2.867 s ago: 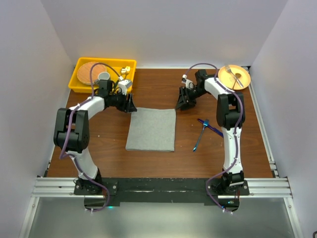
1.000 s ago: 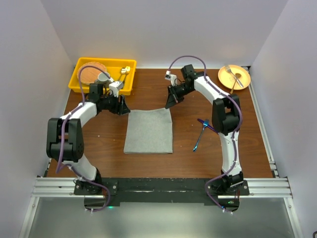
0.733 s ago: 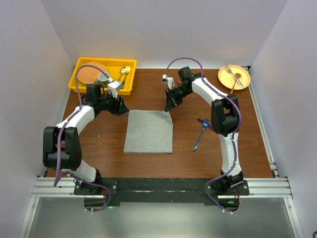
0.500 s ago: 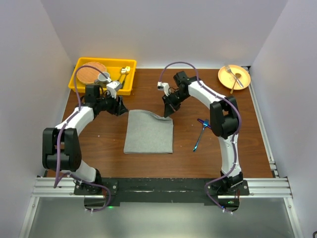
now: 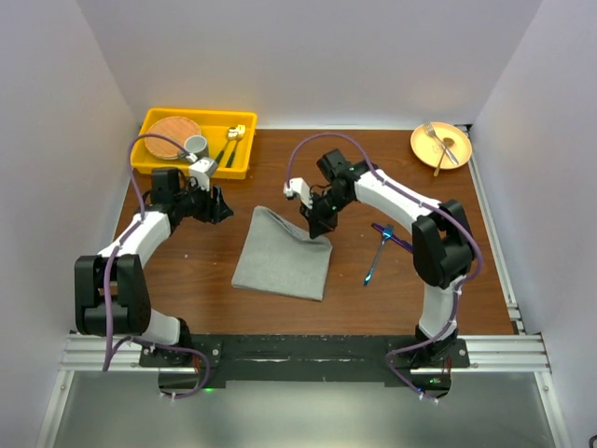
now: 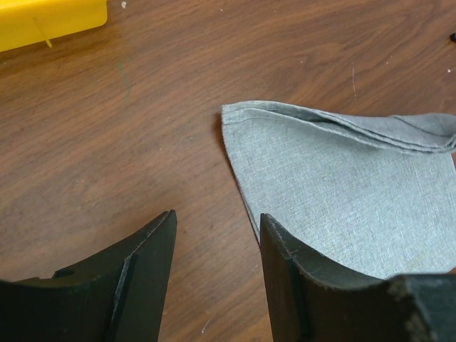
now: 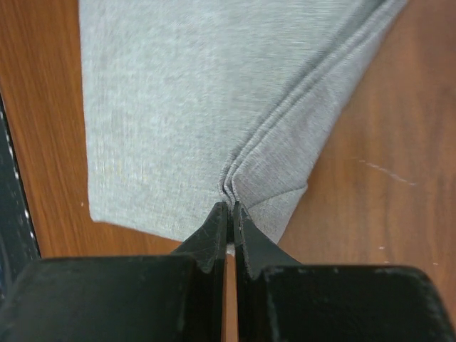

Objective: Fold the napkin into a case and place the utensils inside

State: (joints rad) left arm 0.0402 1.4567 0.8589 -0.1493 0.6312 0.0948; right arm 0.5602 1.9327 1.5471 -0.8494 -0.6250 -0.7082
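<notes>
One grey napkin (image 5: 280,266) lies on the desk (image 5: 187,280) between the two arms, slightly askew, its far right corner lifted. The right gripper (image 5: 318,229) is clenched on that corner. In the right wrist view its jaws are pressed together on a fold of the cloth (image 7: 178,100), and several stacked layers show along the pinched edge.

The left gripper (image 5: 222,209) is released and holds nothing. It is low over bare wood just left of the napkin's far left corner. In the left wrist view its two fingers (image 6: 142,271) stand apart, with the cloth's corner (image 6: 342,192) close ahead of the gap but not between them. The far edge of the napkin shows doubled layers there too.

Two blue utensils (image 5: 384,239) lie crossed on the desk to the right of the napkin, apart from it and near the right arm. From above I cannot tell which is the knife and which the fork.

One yellow bin (image 5: 201,114) sits at the far left corner of the desk. In it are one round brown disc (image 5: 171,135), one grey cup (image 5: 196,145) and some gold-headed cutlery (image 5: 233,135), too small to count. One orange plate (image 5: 455,149) sits at the far right corner, with one silver fork (image 5: 437,140) lying across it.
</notes>
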